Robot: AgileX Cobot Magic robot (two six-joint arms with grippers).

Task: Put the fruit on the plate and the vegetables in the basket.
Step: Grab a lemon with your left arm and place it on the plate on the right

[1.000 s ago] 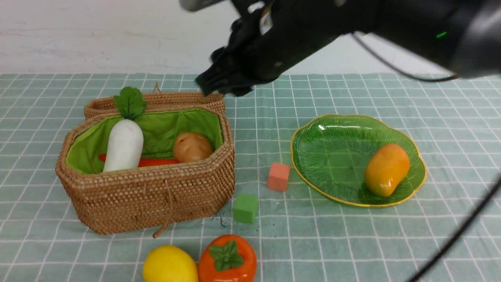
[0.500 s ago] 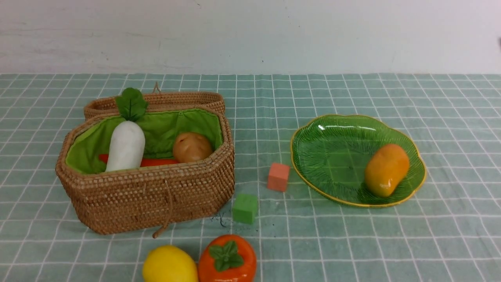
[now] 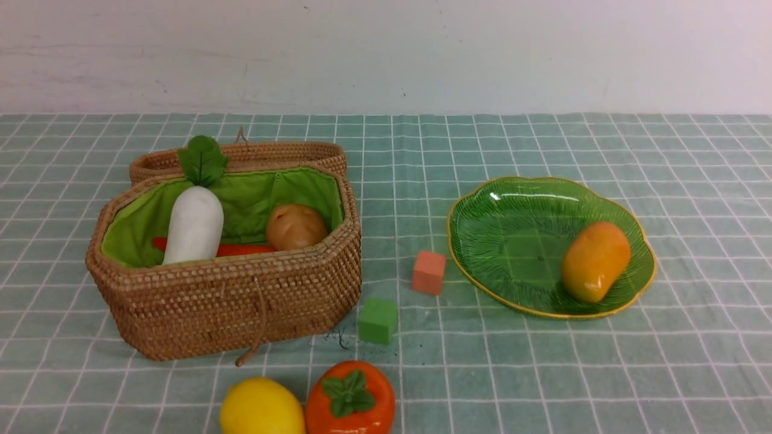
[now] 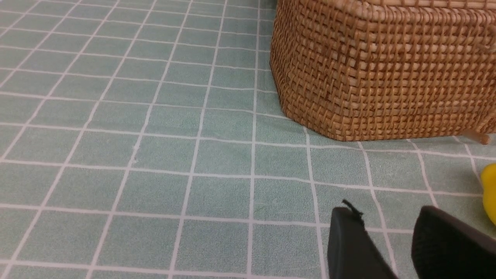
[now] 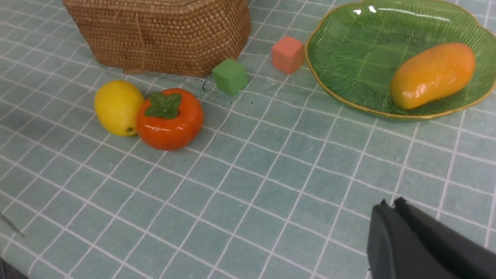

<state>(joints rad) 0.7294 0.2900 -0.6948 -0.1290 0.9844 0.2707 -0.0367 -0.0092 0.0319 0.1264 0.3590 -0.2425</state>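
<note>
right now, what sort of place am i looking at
Likely a lab tabletop staged for a sorting exercise: checked tablecloth against a bare white wall, toy lemon and mango, a wicker basket and green plate.

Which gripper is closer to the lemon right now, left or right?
Left. The left gripper, jaws apart and empty, is a good gap away from the lemon. The right gripper, shut, is far from it across the tablecloth.
</note>
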